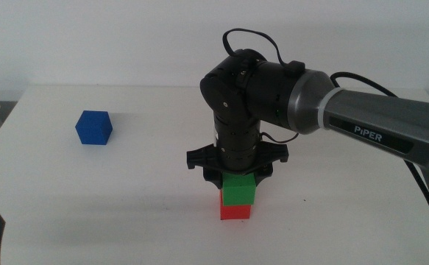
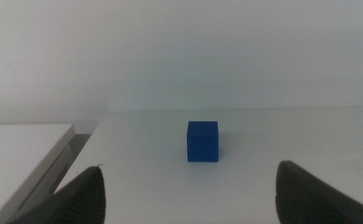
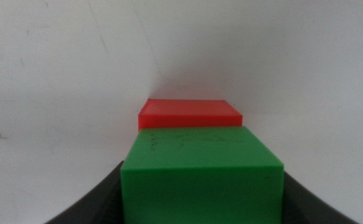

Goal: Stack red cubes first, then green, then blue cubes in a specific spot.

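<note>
Plain green cube [image 1: 239, 187], red cube [image 1: 235, 212], dark-blue cube [image 1: 94, 127], white table [image 1: 126, 191], black pincer [image 1: 238, 171].

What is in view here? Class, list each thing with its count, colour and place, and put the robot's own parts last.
green cube: one, green, on top of the red cube, between the right hand's jaws.
red cube: one, red, on the table under the green cube.
blue cube: one, dark blue, alone on the table to the left, ahead of the left hand.
table: one, white, under everything.
right hand: one, black, pointing down over the stack, jaws at the green cube's sides.
left hand: one, dark, open, waiting at the table's near left edge.
</note>
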Available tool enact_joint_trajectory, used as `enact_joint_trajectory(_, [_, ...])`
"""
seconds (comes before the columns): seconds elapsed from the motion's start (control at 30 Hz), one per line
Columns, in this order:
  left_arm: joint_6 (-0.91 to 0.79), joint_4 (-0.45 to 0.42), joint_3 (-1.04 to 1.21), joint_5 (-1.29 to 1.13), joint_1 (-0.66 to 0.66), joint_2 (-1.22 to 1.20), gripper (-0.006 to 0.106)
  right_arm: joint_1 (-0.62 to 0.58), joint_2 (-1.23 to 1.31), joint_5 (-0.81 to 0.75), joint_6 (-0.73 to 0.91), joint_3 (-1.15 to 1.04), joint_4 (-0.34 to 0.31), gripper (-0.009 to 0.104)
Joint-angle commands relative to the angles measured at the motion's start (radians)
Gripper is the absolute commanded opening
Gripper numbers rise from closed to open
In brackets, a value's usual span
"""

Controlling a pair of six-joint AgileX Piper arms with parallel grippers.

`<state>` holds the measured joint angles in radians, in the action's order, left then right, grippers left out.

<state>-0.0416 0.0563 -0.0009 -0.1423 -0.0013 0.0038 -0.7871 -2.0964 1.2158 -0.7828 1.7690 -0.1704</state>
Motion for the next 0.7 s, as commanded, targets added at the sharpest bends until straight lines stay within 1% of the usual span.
enact_joint_trajectory(0.0, [0.005, 0.002, 0.001, 0.005, 0.0, -0.004, 0.094, 0.01, 0.015, 0.005, -0.019, -0.004, -0.014, 0.01])
enact_joint_trajectory(0.33, [0.005, 0.002, 0.001, 0.005, 0.0, -0.004, 0.094, 0.01, 0.016, 0.005, -0.07, -0.004, -0.014, 0.01])
enact_joint_trajectory(0.67, [0.005, 0.002, 0.001, 0.005, 0.0, -0.004, 0.094, 0.01, 0.013, -0.014, -0.1, -0.004, -0.048, 0.01])
